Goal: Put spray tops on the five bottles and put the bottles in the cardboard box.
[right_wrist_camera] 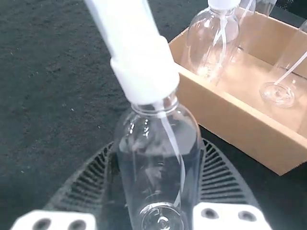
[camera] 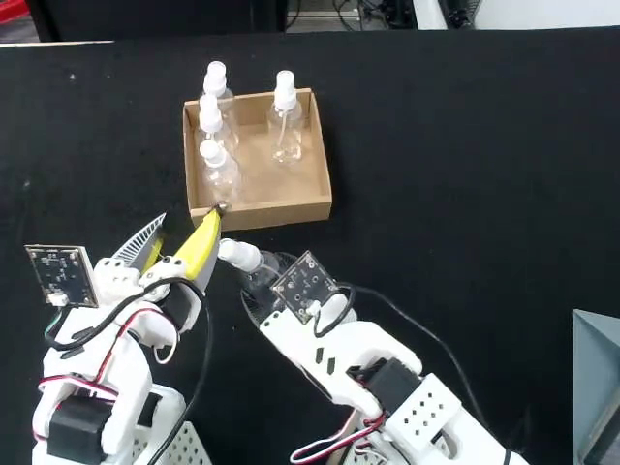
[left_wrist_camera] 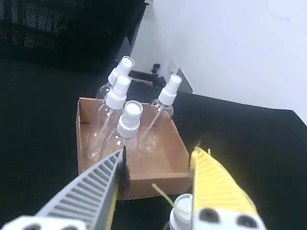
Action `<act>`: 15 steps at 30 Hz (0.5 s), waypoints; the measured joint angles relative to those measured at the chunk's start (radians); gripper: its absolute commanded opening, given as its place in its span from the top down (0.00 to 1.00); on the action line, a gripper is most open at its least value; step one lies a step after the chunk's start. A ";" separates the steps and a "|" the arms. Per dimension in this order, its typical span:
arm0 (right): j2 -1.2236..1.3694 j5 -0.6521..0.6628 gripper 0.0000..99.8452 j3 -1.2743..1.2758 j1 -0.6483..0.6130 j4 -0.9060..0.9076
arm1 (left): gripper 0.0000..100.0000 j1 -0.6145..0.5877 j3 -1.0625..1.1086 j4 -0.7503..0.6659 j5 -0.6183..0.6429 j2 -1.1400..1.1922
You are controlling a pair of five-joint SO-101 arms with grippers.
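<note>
The cardboard box (camera: 310, 194) holds several clear bottles with white spray tops: three in a row on its left side (camera: 218, 165) and one at the back right (camera: 284, 118). They also stand in the box (left_wrist_camera: 158, 179) in the left wrist view, the nearest bottle (left_wrist_camera: 125, 129) in front. My right gripper (camera: 260, 281) is shut on a fifth bottle (right_wrist_camera: 158, 158), tilted, with its spray top (camera: 237, 254) pointing toward the box's front wall. My left gripper (camera: 190, 215) is open, and its yellow finger (left_wrist_camera: 216, 187) is beside that spray top (left_wrist_camera: 181, 211).
Black cloth covers the table. A grey object (camera: 596, 387) sits at the right front edge. The box's front wall is just ahead of both grippers. Open table lies to the right of the box.
</note>
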 measured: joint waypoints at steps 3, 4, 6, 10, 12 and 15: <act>0.000 0.000 0.85 0.000 -0.002 0.000 | 0.80 0.000 0.000 0.000 -0.005 0.000; 0.000 0.000 0.85 0.000 -0.002 0.000 | 0.80 0.000 0.000 0.000 -0.005 0.000; 0.000 0.000 0.85 0.000 0.018 0.000 | 0.80 0.000 0.000 0.000 -0.008 0.000; 0.000 0.000 0.85 0.000 0.077 0.000 | 0.80 -0.017 0.000 0.000 -0.008 0.000; 0.000 0.000 0.85 0.000 0.089 0.000 | 0.80 -0.044 0.000 0.000 -0.008 0.000; 0.000 0.000 0.85 0.000 0.091 0.000 | 0.80 -0.077 0.000 0.000 -0.008 0.000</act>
